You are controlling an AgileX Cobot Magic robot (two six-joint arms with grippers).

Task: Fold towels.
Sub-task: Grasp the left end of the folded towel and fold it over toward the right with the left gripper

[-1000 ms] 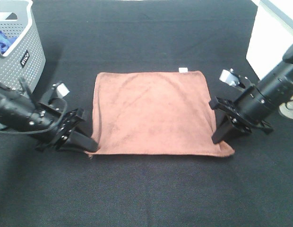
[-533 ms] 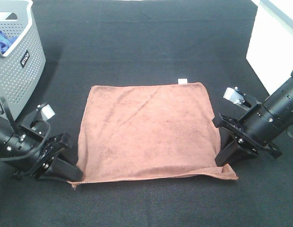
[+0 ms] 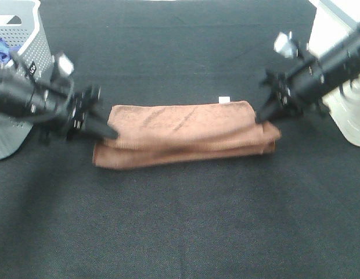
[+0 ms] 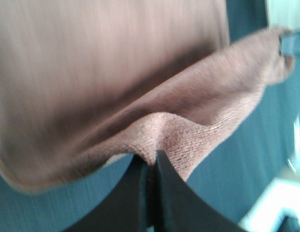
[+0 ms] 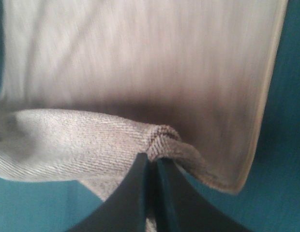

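Observation:
The reddish-brown towel [image 3: 183, 133] lies on the black table, doubled over into a long band with its near half lifted and carried toward the far edge. A small white tag [image 3: 225, 99] shows at the far edge. My left gripper [image 3: 110, 132] is shut on the towel's left corner [image 4: 162, 133]. My right gripper [image 3: 260, 118] is shut on the right corner [image 5: 157, 137]. Both wrist views show the pinched hem held above the flat layer [image 4: 92, 48] of the towel [image 5: 140, 53]. The frames are blurred by motion.
A grey perforated basket [image 3: 20, 75] with a blue cloth [image 3: 0, 49] inside stands at the far left. A white box [image 3: 337, 70] stands at the far right. Black table surface [image 3: 180, 221] stretches in front of the towel.
Both grippers have lifted the towel's near corners and carried them toward the far edge. The flat square towel is now folded over into a narrow band.

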